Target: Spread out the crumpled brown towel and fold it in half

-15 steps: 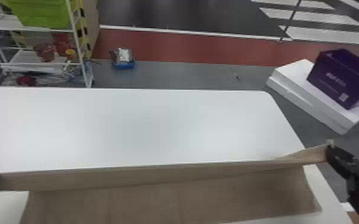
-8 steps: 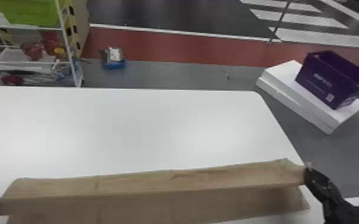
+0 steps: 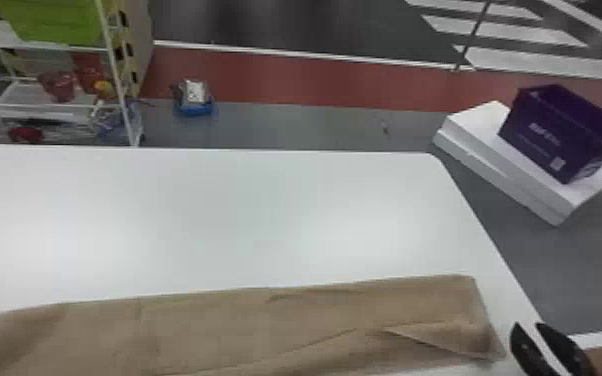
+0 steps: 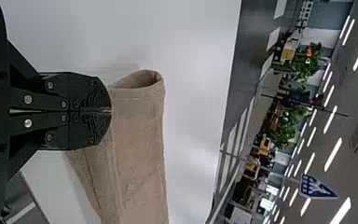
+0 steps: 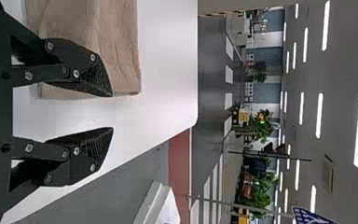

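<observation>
Beside the towel point(image 3: 205, 330), right gripper point(image 3: 527, 326) released, fingers apart; left gripper point(image 4: 110, 111) clenched, apparently grasping the towel's edge.

Right gripper point(image 3: 528, 327): four o'clock in head view, black, two tapering fingers point(image 3: 567, 348) | left gripper point(image 4: 111, 111): left wrist view, matching black | both wrist views: wedge-shaped ends point(image 5: 95, 144), finely ridged pads point(image 5: 103, 80), slim linkage bars point(image 5: 44, 73), round silvery screws point(image 5: 28, 75)
</observation>
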